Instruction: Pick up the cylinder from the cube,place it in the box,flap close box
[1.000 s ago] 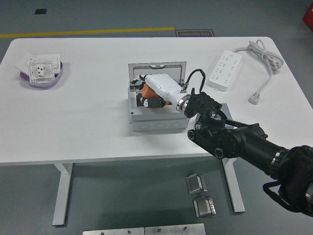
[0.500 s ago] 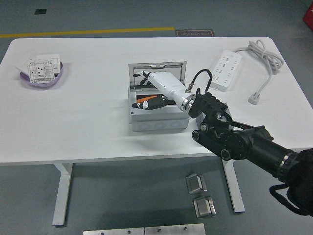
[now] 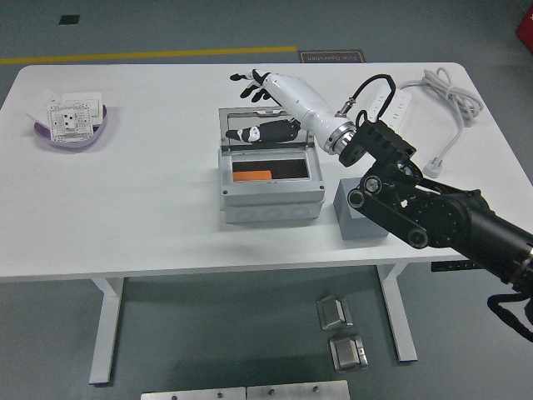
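The grey box (image 3: 271, 200) stands open at the table's middle, its lid (image 3: 241, 118) upright at the back. The orange cylinder (image 3: 252, 176) lies inside the box at the left. The grey cube (image 3: 351, 218) stands right of the box, partly hidden by my right arm, with nothing on top. My right hand (image 3: 254, 104) is at the lid's top edge with nothing in it. Its fingers (image 3: 247, 82) are spread above and behind the lid, and the thumb (image 3: 268, 132) lies across the lid's front face. The left arm is out of view.
A purple bowl (image 3: 42, 133) with white parts sits at the far left. A white power strip (image 3: 385, 117) and its cable (image 3: 450, 92) lie at the back right. The table's near edge runs just in front of the box.
My right hand has come up out of the box, leaving the orange cylinder inside, and moved back to the lid's top edge. The arm has shifted and uncovered the grey cube.
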### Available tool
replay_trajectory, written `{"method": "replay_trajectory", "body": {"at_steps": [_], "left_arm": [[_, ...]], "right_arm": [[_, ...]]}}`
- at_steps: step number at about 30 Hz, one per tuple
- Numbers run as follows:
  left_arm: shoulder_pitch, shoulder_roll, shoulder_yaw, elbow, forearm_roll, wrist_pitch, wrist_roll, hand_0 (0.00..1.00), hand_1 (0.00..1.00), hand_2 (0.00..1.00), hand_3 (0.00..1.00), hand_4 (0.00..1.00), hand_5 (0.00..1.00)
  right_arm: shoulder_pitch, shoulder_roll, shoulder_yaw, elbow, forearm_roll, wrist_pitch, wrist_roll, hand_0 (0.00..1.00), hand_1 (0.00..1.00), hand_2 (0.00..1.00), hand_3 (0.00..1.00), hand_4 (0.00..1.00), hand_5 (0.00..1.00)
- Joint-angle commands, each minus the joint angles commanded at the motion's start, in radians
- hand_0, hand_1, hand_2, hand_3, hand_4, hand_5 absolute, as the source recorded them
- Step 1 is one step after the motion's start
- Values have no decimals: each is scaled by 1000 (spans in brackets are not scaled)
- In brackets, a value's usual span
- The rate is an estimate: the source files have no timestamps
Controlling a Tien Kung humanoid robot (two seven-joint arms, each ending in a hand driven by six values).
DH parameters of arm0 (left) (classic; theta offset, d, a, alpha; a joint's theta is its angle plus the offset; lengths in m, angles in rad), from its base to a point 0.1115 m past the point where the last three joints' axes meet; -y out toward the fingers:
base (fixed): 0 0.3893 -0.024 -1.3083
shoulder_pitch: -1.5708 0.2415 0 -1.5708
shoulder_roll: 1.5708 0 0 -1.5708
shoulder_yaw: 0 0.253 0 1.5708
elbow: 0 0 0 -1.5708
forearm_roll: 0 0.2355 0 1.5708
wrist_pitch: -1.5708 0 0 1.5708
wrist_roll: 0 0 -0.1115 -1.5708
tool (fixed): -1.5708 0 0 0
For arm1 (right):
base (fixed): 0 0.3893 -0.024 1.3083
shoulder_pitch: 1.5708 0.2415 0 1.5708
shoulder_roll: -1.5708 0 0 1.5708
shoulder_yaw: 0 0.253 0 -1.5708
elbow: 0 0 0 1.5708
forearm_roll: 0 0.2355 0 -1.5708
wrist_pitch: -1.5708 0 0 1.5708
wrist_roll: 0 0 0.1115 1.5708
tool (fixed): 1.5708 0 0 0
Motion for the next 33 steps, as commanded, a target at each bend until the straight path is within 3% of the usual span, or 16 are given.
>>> {"method": "replay_trajectory", "body": {"at_steps": [12, 17, 22, 33], "left_arm": [[-14, 12, 45, 0, -29, -1, 1, 626, 576, 542, 583, 408, 102], [-18, 10, 62, 0, -43, -1, 0, 626, 575, 542, 584, 407, 99], [-20, 5, 67, 0, -49, -1, -2, 625, 575, 541, 583, 404, 99], [-12, -1, 28, 0, -24, -1, -6, 626, 574, 542, 583, 401, 97]], "right_arm": [[54, 98, 22, -302, 71, 1, 53, 608, 616, 674, 818, 952, 551], [40, 115, 1, -377, 91, -6, 64, 614, 612, 669, 811, 946, 551], [24, 107, -37, -339, 107, -17, 63, 619, 614, 668, 809, 943, 569], [-9, 13, -127, -112, 87, -30, 18, 612, 612, 666, 805, 925, 587]]}}
